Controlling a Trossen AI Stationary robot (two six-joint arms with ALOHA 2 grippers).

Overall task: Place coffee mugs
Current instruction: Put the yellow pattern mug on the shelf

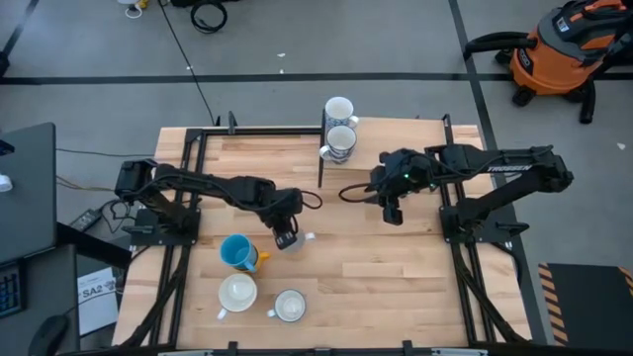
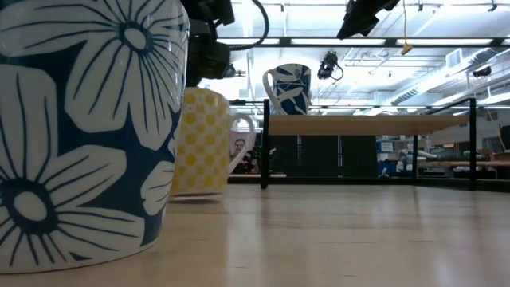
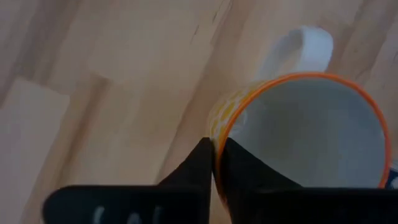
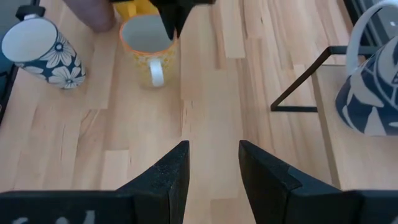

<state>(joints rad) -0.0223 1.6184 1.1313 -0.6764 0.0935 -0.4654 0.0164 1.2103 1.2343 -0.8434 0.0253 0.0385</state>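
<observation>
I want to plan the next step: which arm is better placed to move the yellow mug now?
The left arm. Its left gripper is already shut on the rim of the yellow mug. The right gripper hangs open over bare table, apart from that mug.

Left pincer pinched shut at mid-table; right pincer hovers, parted.

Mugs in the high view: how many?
6. Two far mugs at the back edge, centre; yellow mug, mostly hidden under the left gripper; blue mug beside it; two white-rimmed mugs near the front. The arms may hide others.
</observation>
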